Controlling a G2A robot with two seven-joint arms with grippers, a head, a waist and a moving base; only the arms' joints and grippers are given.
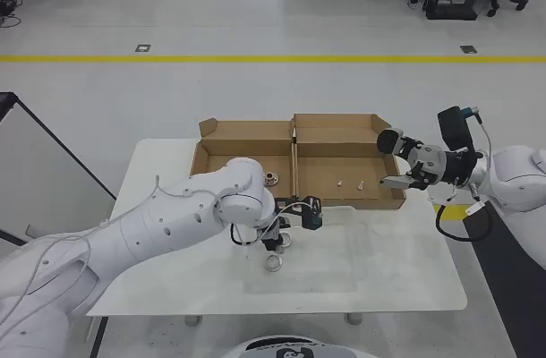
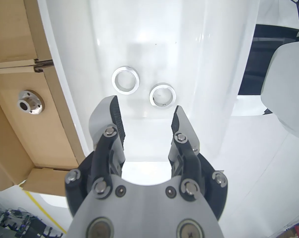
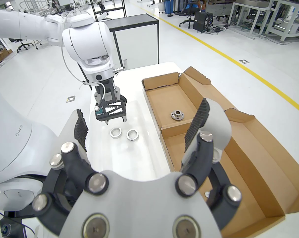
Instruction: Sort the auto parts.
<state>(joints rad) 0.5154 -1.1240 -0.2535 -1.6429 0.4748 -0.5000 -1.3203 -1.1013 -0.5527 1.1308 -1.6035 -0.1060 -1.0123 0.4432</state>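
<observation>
Two silver rings (image 2: 125, 79) (image 2: 162, 94) lie side by side on a clear sheet on the white table (image 1: 398, 277). My left gripper (image 2: 145, 105) hangs open just above and short of them, holding nothing; from the right wrist it shows as a black-tipped gripper (image 3: 114, 121) over the rings (image 3: 115, 132) (image 3: 132, 134). A silver flanged hub (image 2: 30, 102) (image 3: 177, 114) rests in the left cardboard box (image 1: 221, 163). Two small parts (image 1: 339, 184) (image 1: 359, 186) lie in the right box (image 1: 327, 170). My right gripper (image 3: 142, 117) (image 1: 389, 181) is open and empty over that box's right end.
The two open cardboard boxes stand side by side along the table's far edge, flaps raised. The clear sheet (image 1: 345, 259) covers the table's middle. A dark-topped cabinet (image 3: 137, 23) stands beyond the table's left side.
</observation>
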